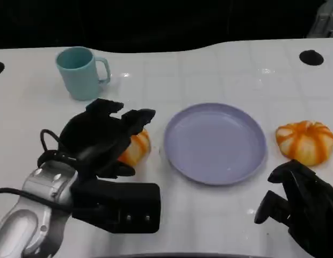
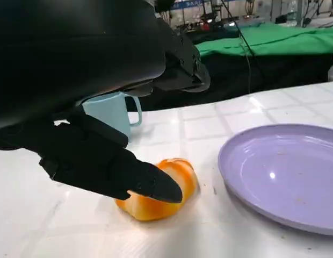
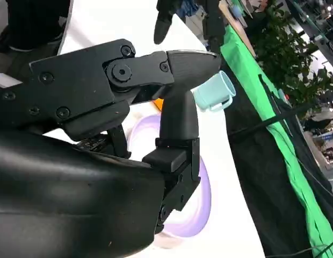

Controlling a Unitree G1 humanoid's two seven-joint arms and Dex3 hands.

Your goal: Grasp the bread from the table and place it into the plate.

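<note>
Hovering left hand (image 1: 105, 137), fingers spread wide and holding nothing, over the bread (image 2: 158, 189): looks light, soft, squashable, so cup its sides gently.

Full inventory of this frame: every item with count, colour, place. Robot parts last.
bread: 2, orange with pale stripes; one on the table to the right of the plate, the other left of the plate, under the left hand's fingers
plate: 1, lavender, centre of the table, nothing in it
mug: 1, light teal, far left of the table, upright, handle toward the plate
table: 1, white with faint grid lines, dark round spots at its far right and far left edges
green cloth: 1, on a surface beyond the table
left hand: 1, black on a silver forearm, fingers over the left bread; holding nothing
right hand: 1, black, lower right, near the right bread, holding nothing
</note>
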